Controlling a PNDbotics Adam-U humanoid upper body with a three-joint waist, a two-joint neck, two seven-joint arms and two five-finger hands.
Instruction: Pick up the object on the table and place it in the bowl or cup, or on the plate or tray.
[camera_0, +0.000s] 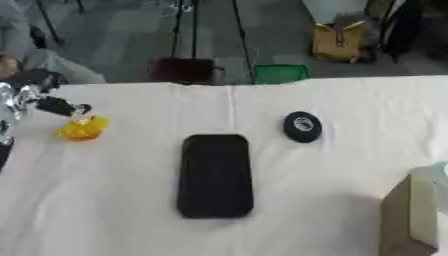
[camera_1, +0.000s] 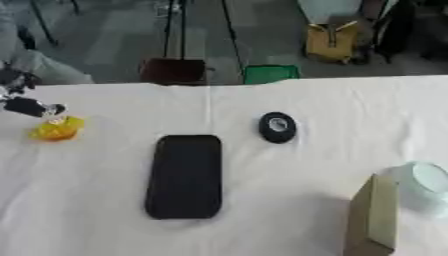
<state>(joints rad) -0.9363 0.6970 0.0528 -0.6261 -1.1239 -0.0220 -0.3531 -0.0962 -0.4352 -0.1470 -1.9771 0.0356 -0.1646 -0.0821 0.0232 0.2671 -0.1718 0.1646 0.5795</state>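
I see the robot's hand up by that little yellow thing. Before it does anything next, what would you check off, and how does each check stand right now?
1. Left hand at the yellow object: ok, fingertips at its top.
2. Object held: cannot tell; the fingers are at its top, contact unclear.
3. Black tray free to receive: ok, nothing lies on it.
4. Path from object to tray: ok, only bare tablecloth between them.
5. Black round object out of the way: ok, right of the tray.
6. Right hand: cannot tell, not in view.

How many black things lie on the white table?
2: a long black tray at the centre, and a round black object just right of its far end. None seems hidden.
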